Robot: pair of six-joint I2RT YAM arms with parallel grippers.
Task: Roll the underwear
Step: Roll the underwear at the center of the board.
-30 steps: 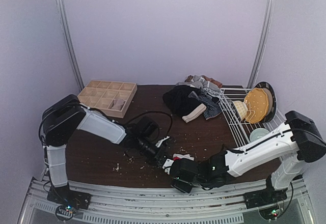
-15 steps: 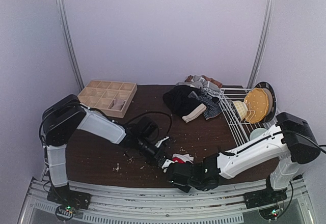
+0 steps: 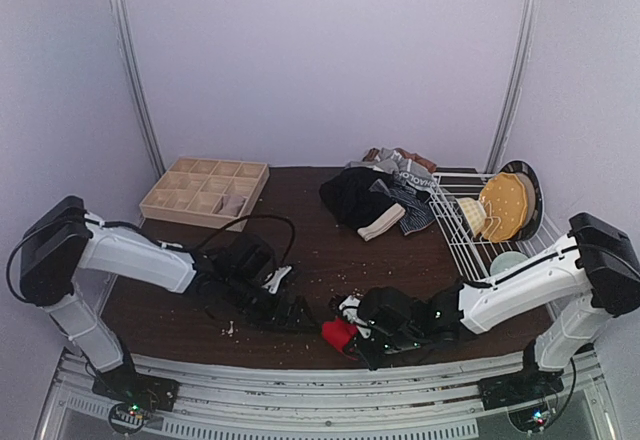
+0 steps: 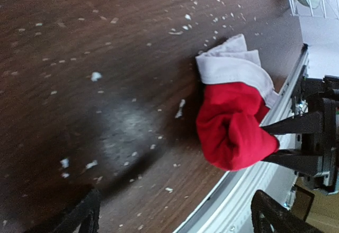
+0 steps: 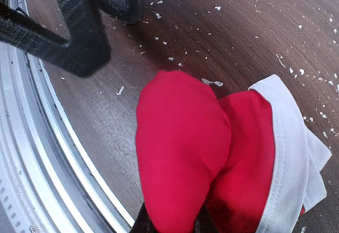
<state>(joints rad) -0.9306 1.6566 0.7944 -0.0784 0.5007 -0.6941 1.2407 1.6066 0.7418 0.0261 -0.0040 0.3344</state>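
While the right claw (image 4: 271,144) pinches the red briefs (image 3: 337,332), its two dark fingers (image 4: 296,123) close together on the cloth's outer fold. The briefs sit bunched in a loose roll on the table (image 3: 300,250), at its near edge, just beside the metal rail (image 5: 32,137). Their pale waistband (image 4: 233,66) pokes out on the side away from the right claw, lying on the wood. The left claw (image 4: 175,196) hovers close to the left of the briefs with its fingers spread wide apart, touching nothing. White crumbs (image 4: 95,75) dot the dark wood around both claws. At the table's back, well apart from the arms, a pile (image 3: 375,198) of black, striped and grey briefs lies heaped between a wooden tray (image 3: 190,215) on the left and a wire rack (image 3: 470,245) on the right.
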